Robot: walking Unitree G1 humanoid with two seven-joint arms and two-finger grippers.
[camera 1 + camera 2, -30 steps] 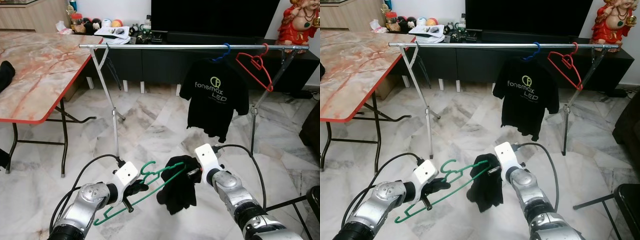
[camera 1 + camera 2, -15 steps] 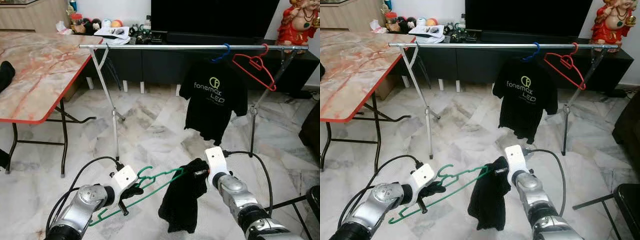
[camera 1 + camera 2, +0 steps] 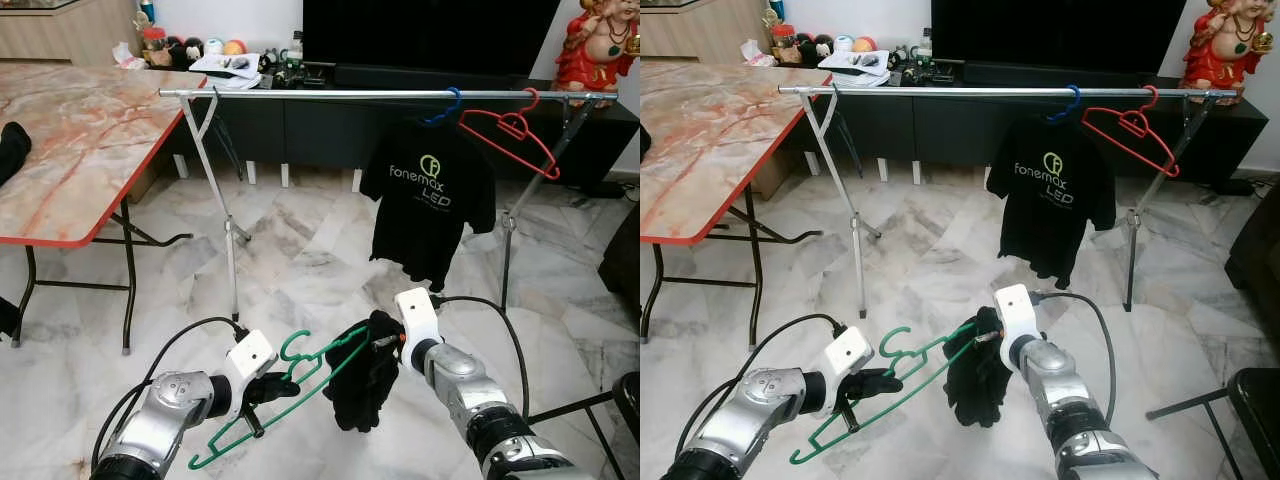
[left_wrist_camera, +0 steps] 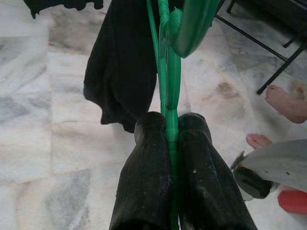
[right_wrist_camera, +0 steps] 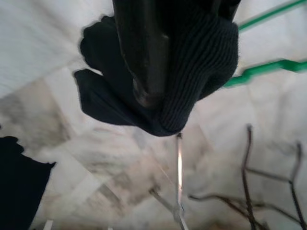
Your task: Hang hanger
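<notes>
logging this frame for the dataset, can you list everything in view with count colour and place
green hanger: 1, green, low between the grippers
black garment: 1, black, draped over the green hanger's end
clothes rail: 1, silver, across the room ahead
black t-shirt: 1, black, on a blue hanger on the clothes rail
red hanger: 1, red, tilted at the rail's right end
table: 1, marbled with red edge, left
statue: 1, red and gold, far right
left gripper: shut on the green hanger
right gripper: at the black garment
</notes>
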